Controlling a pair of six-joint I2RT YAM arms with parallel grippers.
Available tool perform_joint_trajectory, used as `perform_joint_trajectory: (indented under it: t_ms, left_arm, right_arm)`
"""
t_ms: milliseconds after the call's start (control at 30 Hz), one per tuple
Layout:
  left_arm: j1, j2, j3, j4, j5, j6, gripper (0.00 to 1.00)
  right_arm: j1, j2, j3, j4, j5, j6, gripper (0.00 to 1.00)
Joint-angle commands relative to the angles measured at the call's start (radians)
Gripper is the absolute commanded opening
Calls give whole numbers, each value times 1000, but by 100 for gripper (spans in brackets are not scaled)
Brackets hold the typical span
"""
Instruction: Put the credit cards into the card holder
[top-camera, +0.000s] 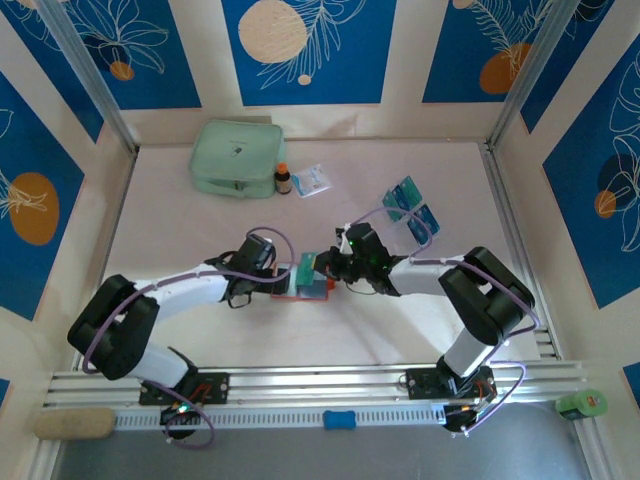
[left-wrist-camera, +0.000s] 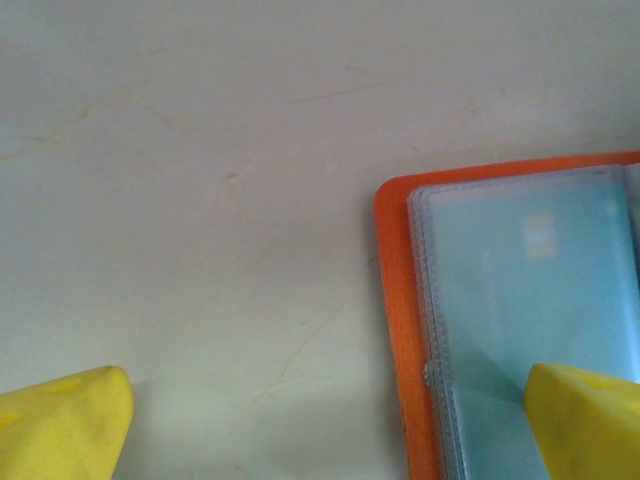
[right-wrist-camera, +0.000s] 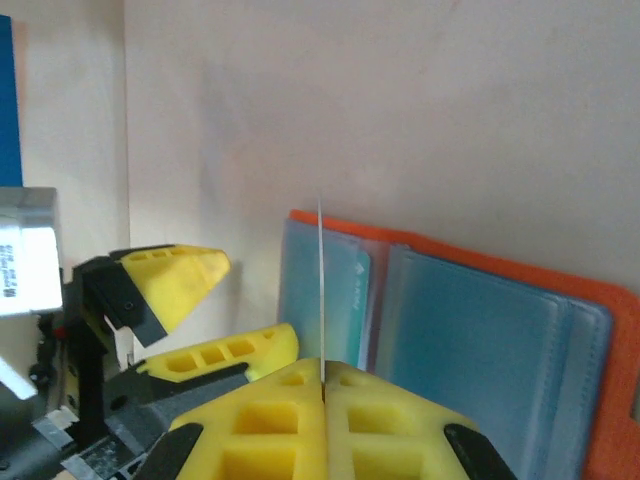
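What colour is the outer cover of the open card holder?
Orange; the card holder shows it best in the left wrist view.

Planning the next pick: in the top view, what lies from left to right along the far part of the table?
Far row: mint-green zip pouch → small brown bottle → white-and-blue packet → loose credit cards.

Showing a mint-green pouch (top-camera: 235, 157) lying far back on the counter (top-camera: 400, 335), brown bottle (top-camera: 283, 179) standing beside it, white-and-blue packet (top-camera: 311, 181) lying near.
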Motion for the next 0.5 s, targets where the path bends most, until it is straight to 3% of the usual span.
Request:
perform_joint_trajectory:
  t_ms: [0, 467]
  left_arm:
    - [13, -1, -22, 3, -23, -36, 100]
    - [13, -4, -45, 14, -20, -58, 100]
  right_arm:
    - [10, 19, -16, 74, 36, 17, 0]
    - [18, 56, -44, 119, 62, 29, 0]
